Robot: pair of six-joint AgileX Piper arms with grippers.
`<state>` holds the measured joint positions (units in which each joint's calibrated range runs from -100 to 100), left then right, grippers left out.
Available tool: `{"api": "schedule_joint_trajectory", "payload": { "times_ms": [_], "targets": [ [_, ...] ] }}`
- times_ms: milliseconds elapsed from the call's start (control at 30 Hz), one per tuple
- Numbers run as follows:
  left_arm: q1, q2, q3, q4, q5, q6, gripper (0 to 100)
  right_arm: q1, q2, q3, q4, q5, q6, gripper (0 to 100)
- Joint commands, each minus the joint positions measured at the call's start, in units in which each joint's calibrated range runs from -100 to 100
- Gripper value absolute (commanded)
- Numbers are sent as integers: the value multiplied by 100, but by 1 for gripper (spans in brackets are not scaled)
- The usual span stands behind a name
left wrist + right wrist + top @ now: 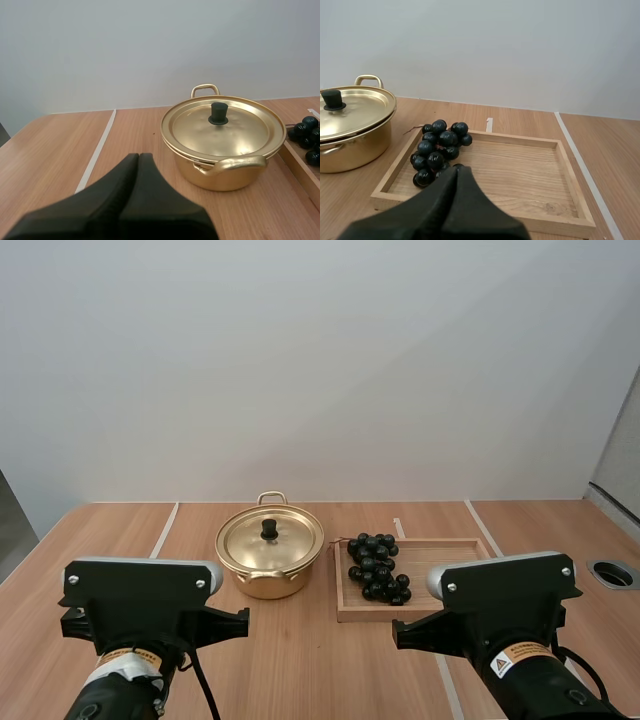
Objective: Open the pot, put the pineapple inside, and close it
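Left gripper (138, 156) & right gripper (457, 167) had fingers closed together, holding nothing. Pot (270, 570), lid (287, 541) on, stood mid-table (300, 670), ahead and to the right of left gripper, so left arm was nearer. Fruit was grapes (375, 568), at tray's (370, 615) left edge.

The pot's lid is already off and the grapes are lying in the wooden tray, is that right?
Not quite: the lid is on the pot, as the high view shows. The grapes do lie in the wooden tray.
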<state>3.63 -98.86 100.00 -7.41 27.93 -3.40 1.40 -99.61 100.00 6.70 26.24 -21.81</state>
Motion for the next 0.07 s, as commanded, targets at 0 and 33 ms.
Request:
{"api": "schedule_joint_trajectory", "payload": {
  "times_ms": [0, 33],
  "targets": [
    [9, -37, 0, 1, -45, -60, 0, 5, -39, 0, -43, 195, 54, 0],
    [9, -37, 0, 1, -45, -60, 0, 5, -39, 0, -43, 420, 54, 0]
  ]
}}
